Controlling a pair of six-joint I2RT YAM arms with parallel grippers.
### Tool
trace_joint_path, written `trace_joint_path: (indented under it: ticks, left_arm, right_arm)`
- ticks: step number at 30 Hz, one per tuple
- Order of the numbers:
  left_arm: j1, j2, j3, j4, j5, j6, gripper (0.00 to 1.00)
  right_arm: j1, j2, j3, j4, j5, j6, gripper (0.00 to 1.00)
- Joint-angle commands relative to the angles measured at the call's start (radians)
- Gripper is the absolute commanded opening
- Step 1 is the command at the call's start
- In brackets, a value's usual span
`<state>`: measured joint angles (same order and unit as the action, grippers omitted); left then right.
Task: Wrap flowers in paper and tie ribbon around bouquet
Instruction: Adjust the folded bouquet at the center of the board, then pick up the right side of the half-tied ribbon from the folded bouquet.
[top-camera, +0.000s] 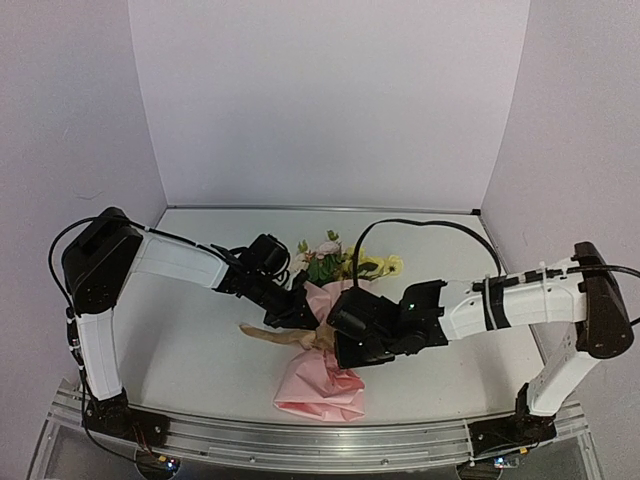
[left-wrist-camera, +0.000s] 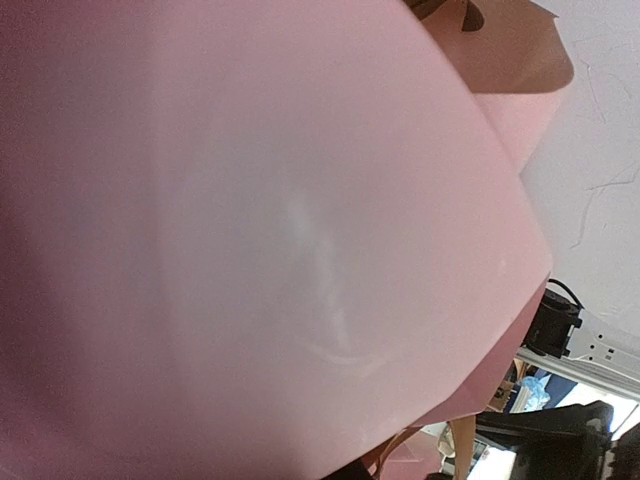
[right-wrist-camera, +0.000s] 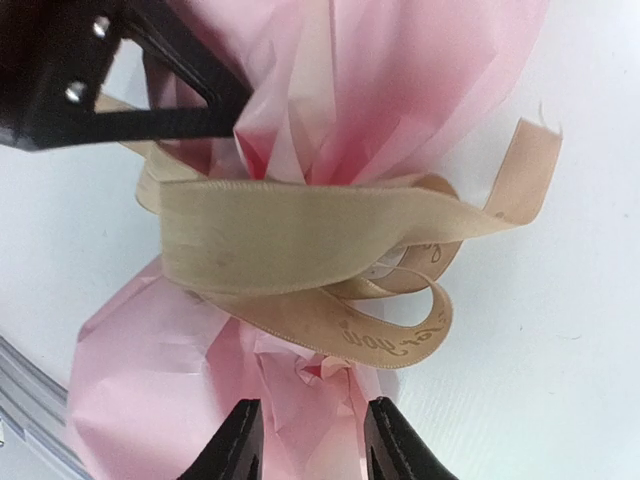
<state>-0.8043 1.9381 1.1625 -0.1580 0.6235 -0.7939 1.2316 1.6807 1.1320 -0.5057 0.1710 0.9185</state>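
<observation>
The bouquet (top-camera: 325, 298) lies in the middle of the table, its flowers (top-camera: 335, 262) pointing to the back and the pink paper (top-camera: 320, 385) flaring toward the front. The tan ribbon (right-wrist-camera: 300, 235) is looped around the pinched waist, with a tail (top-camera: 262, 333) trailing left. My left gripper (top-camera: 295, 312) is shut at the waist from the left, and the ribbon runs under its black fingers (right-wrist-camera: 170, 70). Pink paper fills the left wrist view and hides the jaws. My right gripper (right-wrist-camera: 310, 440) is open, its fingertips either side of crumpled paper just below the ribbon.
White walls close in the table on three sides. An aluminium rail (top-camera: 300, 440) runs along the near edge below the paper's wide end. Bare white tabletop (top-camera: 190, 350) lies to the left of the bouquet.
</observation>
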Motion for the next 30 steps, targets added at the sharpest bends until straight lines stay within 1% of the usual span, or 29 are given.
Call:
trace_joint_path:
  ticks: [1, 4, 6, 9, 11, 16, 19, 22, 26, 30]
  left_arm:
    - [0.002, -0.018, 0.011, -0.021, -0.024, 0.030, 0.05]
    - [0.002, -0.025, 0.013, -0.026, -0.025, 0.034, 0.05]
    - [0.002, -0.026, 0.017, -0.028, -0.027, 0.037, 0.05]
    - [0.002, -0.028, 0.018, -0.028, -0.025, 0.039, 0.05]
    - [0.001, -0.027, 0.022, -0.029, -0.022, 0.040, 0.05]
    - [0.002, -0.031, 0.029, -0.035, -0.022, 0.048, 0.05]
    - [0.002, -0.031, 0.034, -0.039, -0.021, 0.050, 0.05]
    - [0.002, -0.036, 0.031, -0.038, -0.021, 0.053, 0.05]
    - [0.002, -0.038, 0.033, -0.037, -0.018, 0.056, 0.05]
    - [0.002, -0.044, 0.036, -0.039, -0.018, 0.059, 0.05]
  right_arm:
    - [0.004, -0.056, 0.004, -0.071, 0.083, 0.000, 0.38]
    - [-0.015, -0.080, -0.009, -0.081, 0.091, 0.023, 0.39]
    - [-0.051, -0.095, -0.044, -0.083, 0.081, 0.062, 0.41]
    - [-0.090, -0.102, -0.065, -0.082, 0.091, 0.085, 0.51]
    - [-0.119, -0.101, -0.075, -0.070, 0.090, 0.102, 0.54]
    - [-0.224, -0.119, -0.194, 0.131, -0.024, 0.185, 0.55]
    - [-0.262, -0.114, -0.233, 0.203, -0.059, 0.273, 0.61]
    - [-0.288, -0.111, -0.278, 0.286, -0.077, 0.355, 0.69]
    - [-0.318, -0.081, -0.316, 0.397, -0.112, 0.424, 0.69]
    - [-0.325, -0.043, -0.315, 0.455, -0.148, 0.470, 0.65]
